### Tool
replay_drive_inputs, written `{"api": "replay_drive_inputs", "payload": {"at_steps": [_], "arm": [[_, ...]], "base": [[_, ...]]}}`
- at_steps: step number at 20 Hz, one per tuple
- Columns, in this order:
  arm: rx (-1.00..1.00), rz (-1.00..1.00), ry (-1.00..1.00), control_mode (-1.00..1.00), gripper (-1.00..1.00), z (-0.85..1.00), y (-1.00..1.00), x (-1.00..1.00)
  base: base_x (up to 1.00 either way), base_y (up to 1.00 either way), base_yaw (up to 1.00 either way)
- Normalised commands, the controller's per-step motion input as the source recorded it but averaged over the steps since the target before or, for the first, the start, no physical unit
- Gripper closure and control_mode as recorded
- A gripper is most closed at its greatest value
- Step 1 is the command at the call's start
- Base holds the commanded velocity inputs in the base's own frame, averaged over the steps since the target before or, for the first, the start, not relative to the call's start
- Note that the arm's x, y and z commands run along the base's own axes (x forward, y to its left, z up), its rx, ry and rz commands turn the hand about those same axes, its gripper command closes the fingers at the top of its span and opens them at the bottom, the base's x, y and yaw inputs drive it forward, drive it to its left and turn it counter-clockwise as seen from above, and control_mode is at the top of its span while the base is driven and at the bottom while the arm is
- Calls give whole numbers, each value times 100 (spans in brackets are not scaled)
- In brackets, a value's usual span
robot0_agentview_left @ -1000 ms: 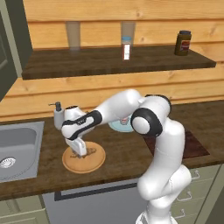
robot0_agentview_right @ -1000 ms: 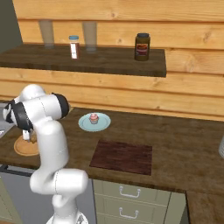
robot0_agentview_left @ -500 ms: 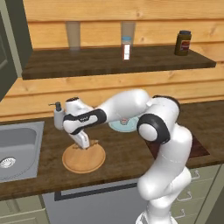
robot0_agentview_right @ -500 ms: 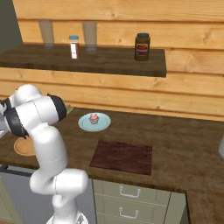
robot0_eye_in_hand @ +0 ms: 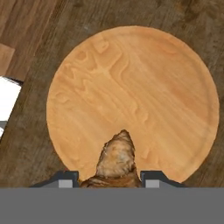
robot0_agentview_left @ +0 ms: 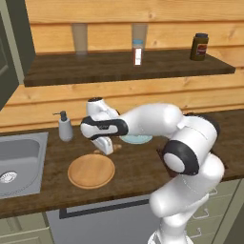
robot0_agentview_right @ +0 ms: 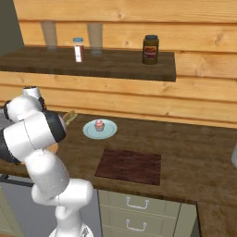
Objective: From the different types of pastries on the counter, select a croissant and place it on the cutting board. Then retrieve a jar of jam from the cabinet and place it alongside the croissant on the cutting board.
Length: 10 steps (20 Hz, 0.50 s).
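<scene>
1. Gripping a golden-brown flaky croissant (robot0_eye_in_hand: 115, 162) between its fingertips, the hand (robot0_eye_in_hand: 109, 178) is hovering over the round light-wood cutting board (robot0_eye_in_hand: 140, 87), at the bottom centre of the hand view.
2. In the left base view, the hand (robot0_agentview_left: 106, 144) is sitting at the centre left of the frame, just beyond the far edge of the cutting board (robot0_agentview_left: 91, 170).
3. The cutting board is lying flat on the dark wooden table (robot0_agentview_left: 138, 164), in the lower left of that frame.
4. A dark brown jar with a black lid (robot0_agentview_right: 150, 49) is standing on the wooden shelf (robot0_agentview_right: 106, 65), at the upper centre of the right base view.
5. A pink cupcake (robot0_agentview_right: 98, 125) is resting on a pale blue round plate (robot0_agentview_right: 108, 131) at the centre left of the right base view, and a dark brown rectangular mat (robot0_agentview_right: 129, 165) is lying below it.
</scene>
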Motion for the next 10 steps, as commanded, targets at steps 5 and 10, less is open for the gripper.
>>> {"api": "replay_drive_inputs", "payload": {"at_steps": [5,10], "arm": [[2,0,-3,-100,100,27,-54,-32],[5,0,-2,-100,100,25,-65,-33]], "base": [[0,0,0],[0,0,0]]}}
